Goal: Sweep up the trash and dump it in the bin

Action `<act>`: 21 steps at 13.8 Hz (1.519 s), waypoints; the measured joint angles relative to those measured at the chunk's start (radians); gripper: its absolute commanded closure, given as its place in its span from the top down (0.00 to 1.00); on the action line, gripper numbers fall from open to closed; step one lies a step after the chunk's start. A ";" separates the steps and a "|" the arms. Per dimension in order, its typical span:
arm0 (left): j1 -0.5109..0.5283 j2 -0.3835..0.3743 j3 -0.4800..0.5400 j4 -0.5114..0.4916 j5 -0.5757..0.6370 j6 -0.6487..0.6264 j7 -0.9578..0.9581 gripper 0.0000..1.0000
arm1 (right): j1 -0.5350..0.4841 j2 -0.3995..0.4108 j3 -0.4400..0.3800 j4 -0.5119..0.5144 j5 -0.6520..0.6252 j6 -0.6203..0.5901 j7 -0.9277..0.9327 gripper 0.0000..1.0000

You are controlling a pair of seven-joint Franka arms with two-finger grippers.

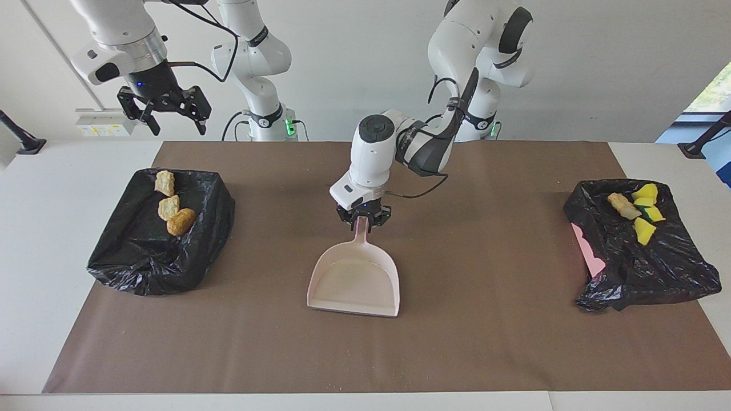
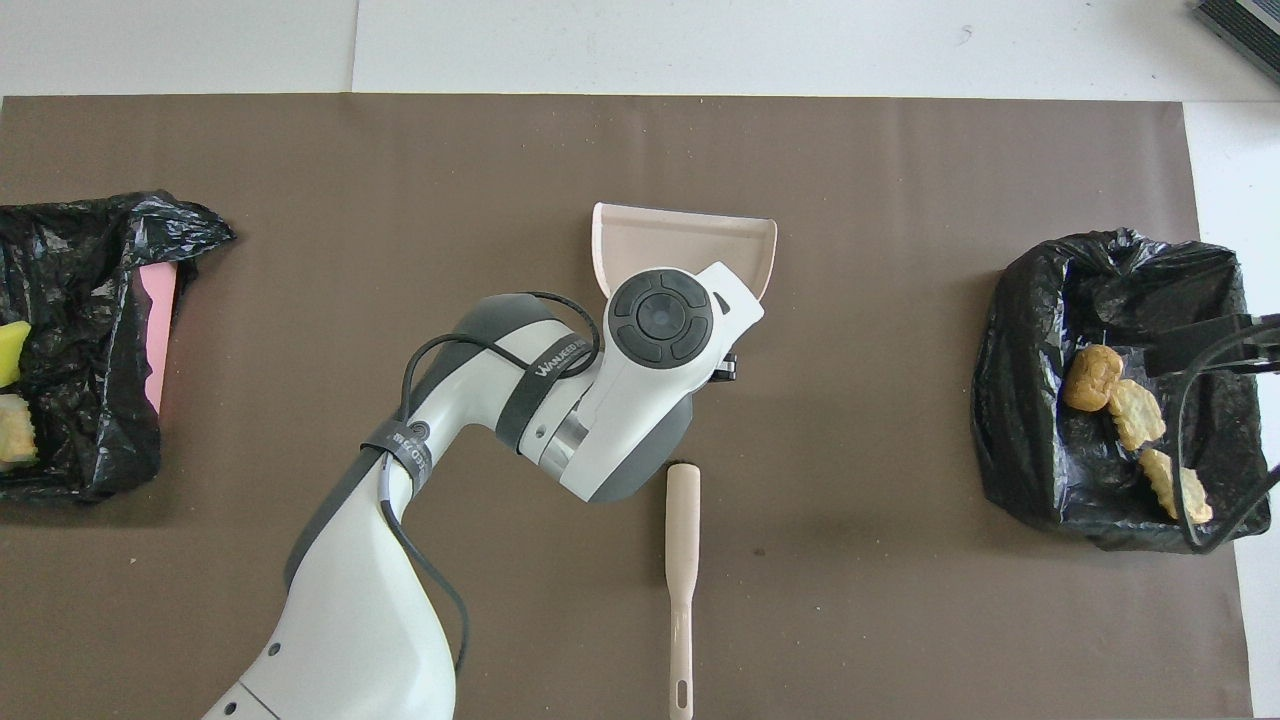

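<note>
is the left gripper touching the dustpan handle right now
Touching. In the facing view the left gripper sits around the top of the pink dustpan handle, with no gap showing.

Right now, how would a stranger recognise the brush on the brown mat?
Near the middle of the brown paper mat, find the pale pink plastic dustpan. Nearer to the robots lies the slim beige-handled brush, lying alone, the only long thin stick there.
</note>
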 measured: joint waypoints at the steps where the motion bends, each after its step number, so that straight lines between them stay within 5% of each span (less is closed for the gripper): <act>1: 0.000 0.000 0.001 0.002 0.000 -0.001 0.000 1.00 | 0.000 -0.001 0.000 0.000 0.000 -0.001 0.000 1.00; 6: 0.018 -0.049 0.035 -0.015 0.000 -0.030 0.000 1.00 | 0.000 -0.004 0.001 -0.001 0.000 -0.008 0.000 1.00; 14: 0.258 -0.473 0.071 -0.284 0.016 -0.284 0.263 1.00 | 0.001 -0.006 0.004 -0.002 0.000 -0.008 0.000 1.00; 21: 0.491 -0.648 0.082 -0.228 0.016 -0.527 0.551 1.00 | 0.001 -0.010 0.005 -0.014 0.000 -0.008 0.000 1.00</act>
